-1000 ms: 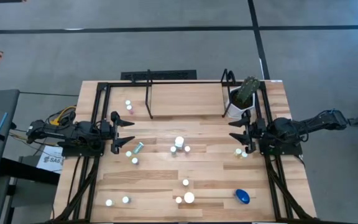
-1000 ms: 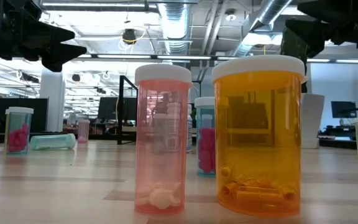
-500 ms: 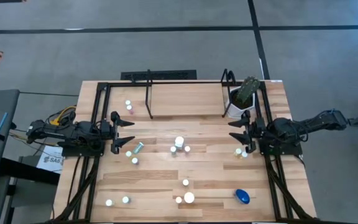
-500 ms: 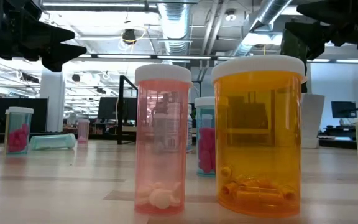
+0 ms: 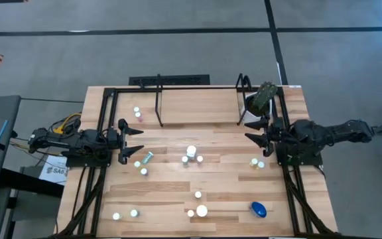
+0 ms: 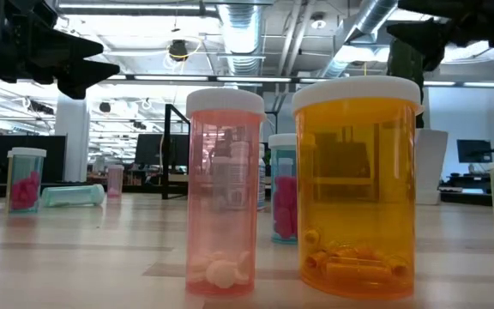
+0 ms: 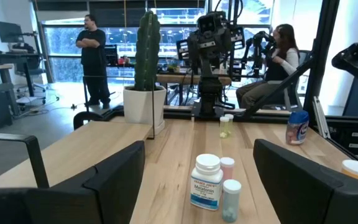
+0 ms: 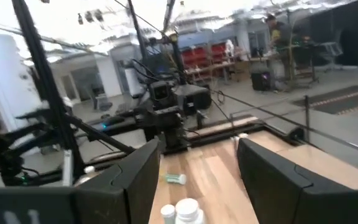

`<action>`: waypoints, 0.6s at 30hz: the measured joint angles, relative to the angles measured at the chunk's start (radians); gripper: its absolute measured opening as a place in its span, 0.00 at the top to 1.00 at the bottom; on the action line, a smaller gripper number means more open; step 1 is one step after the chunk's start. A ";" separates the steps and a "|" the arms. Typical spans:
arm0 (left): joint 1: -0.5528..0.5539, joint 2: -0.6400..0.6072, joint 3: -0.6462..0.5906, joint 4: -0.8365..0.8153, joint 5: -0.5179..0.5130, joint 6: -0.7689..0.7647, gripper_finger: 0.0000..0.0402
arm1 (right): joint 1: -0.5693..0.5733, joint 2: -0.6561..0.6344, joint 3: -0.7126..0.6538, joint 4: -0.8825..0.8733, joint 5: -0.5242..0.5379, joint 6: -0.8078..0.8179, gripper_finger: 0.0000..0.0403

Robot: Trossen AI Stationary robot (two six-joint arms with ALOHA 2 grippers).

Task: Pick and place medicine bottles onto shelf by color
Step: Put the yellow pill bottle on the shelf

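Note:
Medicine bottles stand scattered on the wooden table: a white bottle (image 5: pixel 191 152) with small ones beside it at the centre, a teal bottle (image 5: pixel 147 158) on its side, a blue bottle (image 5: pixel 258 210) near the front right. A pink bottle (image 6: pixel 225 193) and an orange bottle (image 6: pixel 356 184) fill the low view. The shelf (image 5: pixel 158 99) stands at the far edge. My left gripper (image 5: pixel 135 141) is open at the left edge and holds nothing. My right gripper (image 5: pixel 254 130) is open, raised above the right edge beside the plant pot, with nothing between its fingers (image 8: pixel 135 180).
A white pot with a cactus (image 5: pixel 260 103) stands at the far right, close to my right gripper. Two small bottles (image 5: pixel 257 162) stand just below that gripper. More bottles stand near the front edge (image 5: pixel 201 211). People are in the room beyond the table (image 7: pixel 95 53).
My right gripper has risen and drawn toward the table's far edge, near the plant pot, tipping upward and rolling a little. It has stayed open. No bottle has moved.

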 joint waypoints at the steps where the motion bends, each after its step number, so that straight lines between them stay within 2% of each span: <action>1: 0.000 0.000 0.000 0.000 0.000 0.000 0.28 | -0.005 0.013 0.022 -0.042 0.018 0.001 0.41; 7: 0.000 0.000 0.000 0.000 0.000 0.000 0.28 | -0.024 0.112 0.157 -0.290 0.091 0.083 0.41; 18: 0.000 0.000 0.000 0.000 0.000 0.000 0.28 | -0.012 0.382 0.402 -0.777 0.127 0.450 0.41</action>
